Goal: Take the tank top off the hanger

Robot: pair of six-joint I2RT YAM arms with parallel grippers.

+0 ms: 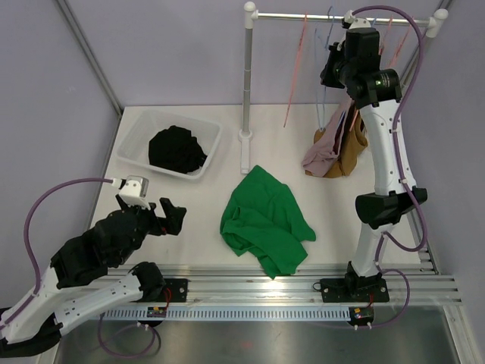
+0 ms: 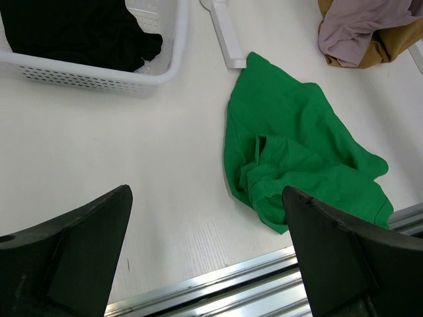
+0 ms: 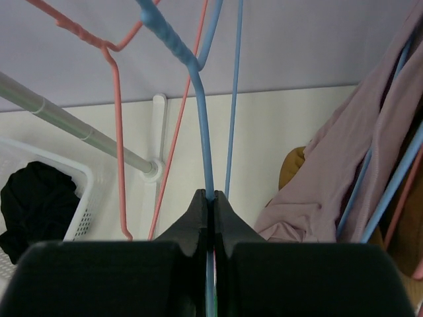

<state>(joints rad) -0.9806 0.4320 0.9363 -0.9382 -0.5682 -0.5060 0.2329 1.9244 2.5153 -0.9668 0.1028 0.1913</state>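
Note:
My right gripper [image 1: 331, 67] is up at the clothes rail [image 1: 303, 15] and is shut on the thin wire of an empty blue hanger [image 3: 203, 132]; in the right wrist view the jaws [image 3: 213, 198] pinch that wire. A green garment [image 1: 265, 220] lies crumpled on the table, on no hanger; it also shows in the left wrist view [image 2: 297, 152]. A mauve garment [image 3: 330, 185] and a mustard one [image 1: 350, 155] hang low at the right on other hangers. My left gripper [image 1: 176, 216] is open and empty above the table [image 2: 208, 264], left of the green garment.
A white basket [image 1: 136, 125] with black clothes [image 1: 176, 149] stands at the back left. The rack's white post [image 1: 247, 83] and its base [image 2: 225, 30] stand mid-table. Empty pink hangers [image 3: 117, 132] hang on the rail. A metal rail [image 2: 264, 284] runs along the near edge.

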